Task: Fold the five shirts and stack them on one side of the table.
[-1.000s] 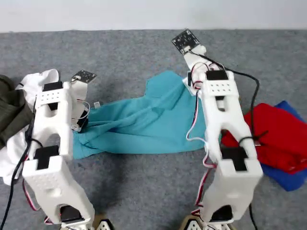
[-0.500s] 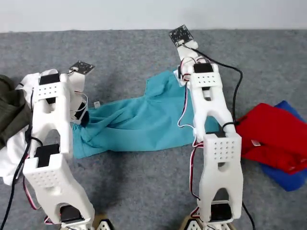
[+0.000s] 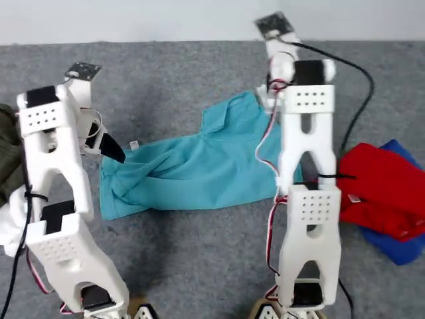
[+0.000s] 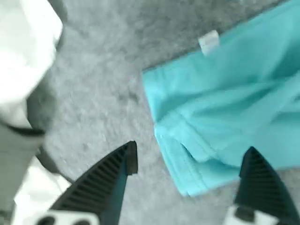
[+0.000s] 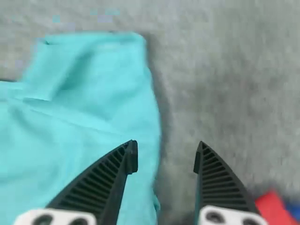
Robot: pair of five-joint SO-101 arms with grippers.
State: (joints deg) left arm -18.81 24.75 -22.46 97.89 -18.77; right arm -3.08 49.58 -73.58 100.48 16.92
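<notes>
Five shirts: teal (image 3: 192, 174), red (image 3: 382, 189), blue (image 3: 398, 249), white (image 3: 6, 229), olive (image 3: 5, 159); two arms (image 3: 56, 179) (image 3: 307, 146).

Teal shirt (image 3: 192, 173), red shirt (image 3: 378, 189), blue shirt (image 3: 398, 249) — grey table (image 3: 166, 73).

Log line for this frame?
left gripper: open above teal shirt edge | right gripper: open above opposite edge | teal shirt: folded over lengthwise | red shirt: lying on blue shirt

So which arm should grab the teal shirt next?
Probably left: the left claw, open, hangs over a bunched corner of the teal shirt, hem inside it. The right claw, open too, is half over bare table.
</notes>
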